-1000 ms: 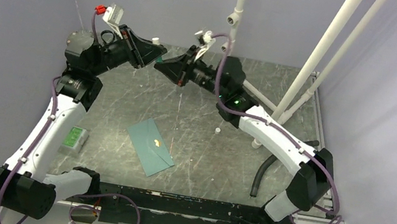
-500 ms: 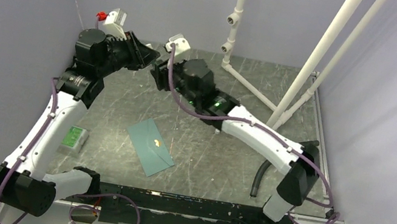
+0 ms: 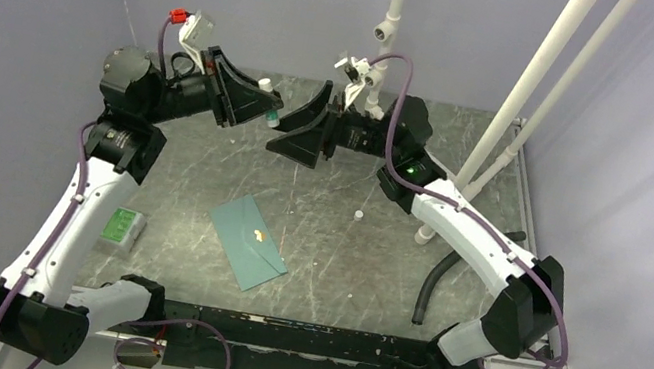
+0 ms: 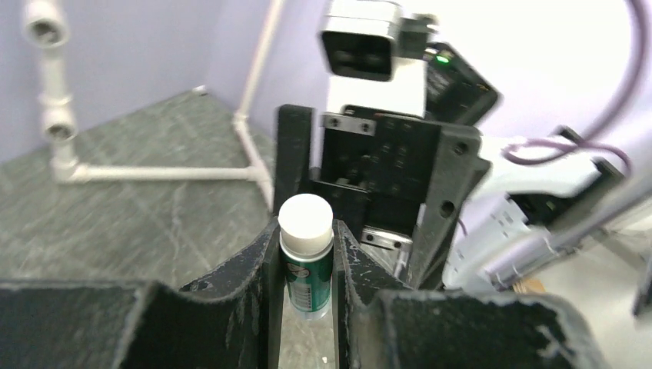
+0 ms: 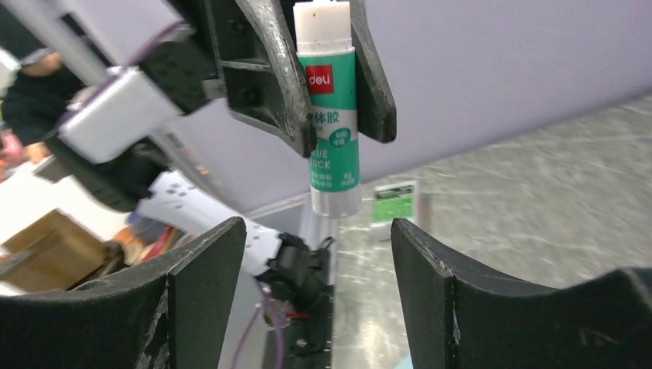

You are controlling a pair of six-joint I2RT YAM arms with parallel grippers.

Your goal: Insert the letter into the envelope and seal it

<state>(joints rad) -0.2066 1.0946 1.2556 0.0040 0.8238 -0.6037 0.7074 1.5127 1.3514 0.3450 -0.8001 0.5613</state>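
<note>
Right wrist shows us the green label on the glue stick (image 5: pixel 329 115), partly visible from above; left end effector (image 3: pixel 261 110) clamps it aloft, right end effector (image 3: pixel 304 126) gapes opposite.

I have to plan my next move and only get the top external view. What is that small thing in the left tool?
Observer: A green-and-white glue stick. The left tool is shut on it across its green label, and a plain white end sticks out past the fingertips.
Operator: Is the right tool gripping that end too?
Observer: No. The right tool is open, with its fingers wide apart on either side and clear of the stick.
</note>
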